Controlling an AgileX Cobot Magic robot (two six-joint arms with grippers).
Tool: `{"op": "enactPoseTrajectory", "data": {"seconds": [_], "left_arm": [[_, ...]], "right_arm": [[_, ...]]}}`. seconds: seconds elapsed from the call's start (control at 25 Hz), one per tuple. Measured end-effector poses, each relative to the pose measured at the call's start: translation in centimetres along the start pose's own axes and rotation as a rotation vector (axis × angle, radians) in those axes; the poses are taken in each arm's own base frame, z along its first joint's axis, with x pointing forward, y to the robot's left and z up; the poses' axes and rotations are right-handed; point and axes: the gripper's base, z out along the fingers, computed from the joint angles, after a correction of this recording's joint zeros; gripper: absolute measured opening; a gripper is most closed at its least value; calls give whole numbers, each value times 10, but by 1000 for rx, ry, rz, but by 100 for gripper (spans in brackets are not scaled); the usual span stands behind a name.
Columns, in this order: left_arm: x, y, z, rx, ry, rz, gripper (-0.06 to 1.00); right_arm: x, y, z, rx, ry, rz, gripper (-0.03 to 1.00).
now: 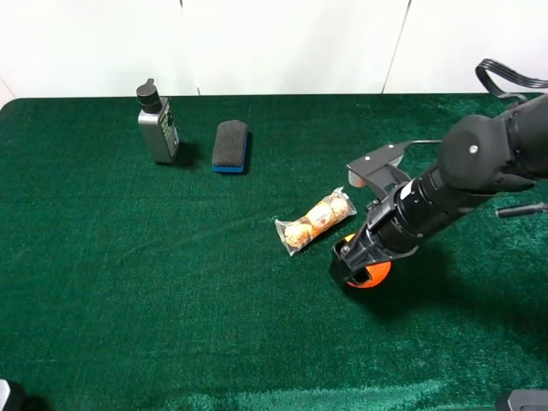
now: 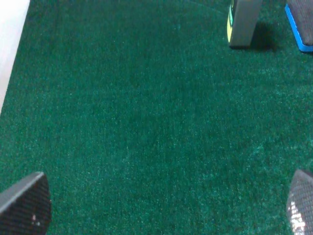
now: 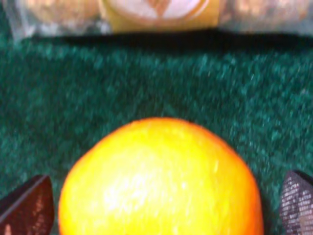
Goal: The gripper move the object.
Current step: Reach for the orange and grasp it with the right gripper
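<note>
The round orange fruit (image 1: 375, 275) lies on the green cloth right of centre, mostly covered by my right gripper (image 1: 353, 264). In the right wrist view the orange (image 3: 161, 181) fills the space between the two black fingertips (image 3: 27, 205), with a narrow gap on each side. The right gripper (image 3: 161, 210) is open around the fruit and low over the cloth. My left gripper (image 2: 166, 205) is open and empty over bare cloth; in the high view only a sliver of it shows at the bottom left corner.
A clear packet of three beige balls (image 1: 315, 222) lies just left of the orange, close in front of the right gripper (image 3: 156, 12). A black-and-blue eraser block (image 1: 230, 146) and a grey bottle (image 1: 158, 124) stand at the back left; both show in the left wrist view (image 2: 299, 24) (image 2: 243, 22).
</note>
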Motion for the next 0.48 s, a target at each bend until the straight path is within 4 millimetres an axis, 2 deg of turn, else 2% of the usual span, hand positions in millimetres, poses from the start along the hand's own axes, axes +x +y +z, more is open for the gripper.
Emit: {"op": "enactPoseTrajectory", "data": {"seconds": [0.16,0.48], "left_arm": [[0,0,0,0,0,0,98],[0,0,0,0,0,0,98]], "right_arm": [[-4,-1,4,0,2,2,69],[-1,-1,14,-9,49,12,69]]}}
